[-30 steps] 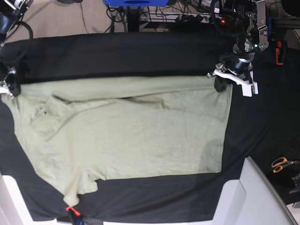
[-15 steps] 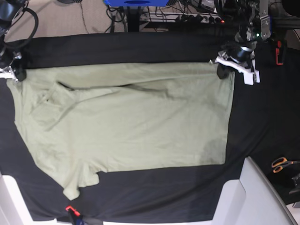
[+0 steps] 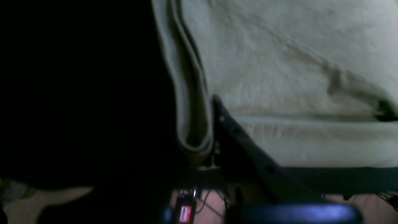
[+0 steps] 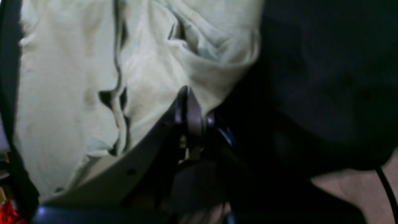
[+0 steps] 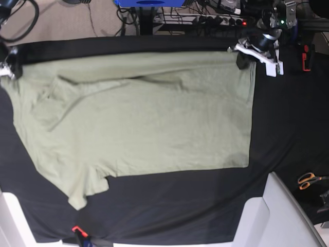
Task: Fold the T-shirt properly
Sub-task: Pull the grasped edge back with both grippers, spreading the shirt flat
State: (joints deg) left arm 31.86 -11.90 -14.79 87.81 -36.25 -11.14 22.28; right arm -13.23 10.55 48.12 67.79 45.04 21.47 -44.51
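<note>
T-shirt (image 5: 139, 118) gripped at far edge: left gripper (image 5: 241, 57) clamped on hem corner, right gripper (image 5: 11, 71) clamped on shoulder corner. Step judged: spreading/first fold. Next: edge to be let go over black cloth (image 5: 288, 128).

the t-shirt (image 5: 139, 118) lies spread on the black cloth (image 5: 288, 134), its far corners at the left gripper (image 5: 241, 59) and right gripper (image 5: 11, 69). scissors (image 5: 308, 180) lie near right.

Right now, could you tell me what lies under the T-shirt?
The T-shirt lies on a black cloth showing on all sides. Whatever sits beneath the shirt's middle is covered and cannot be seen.
</note>
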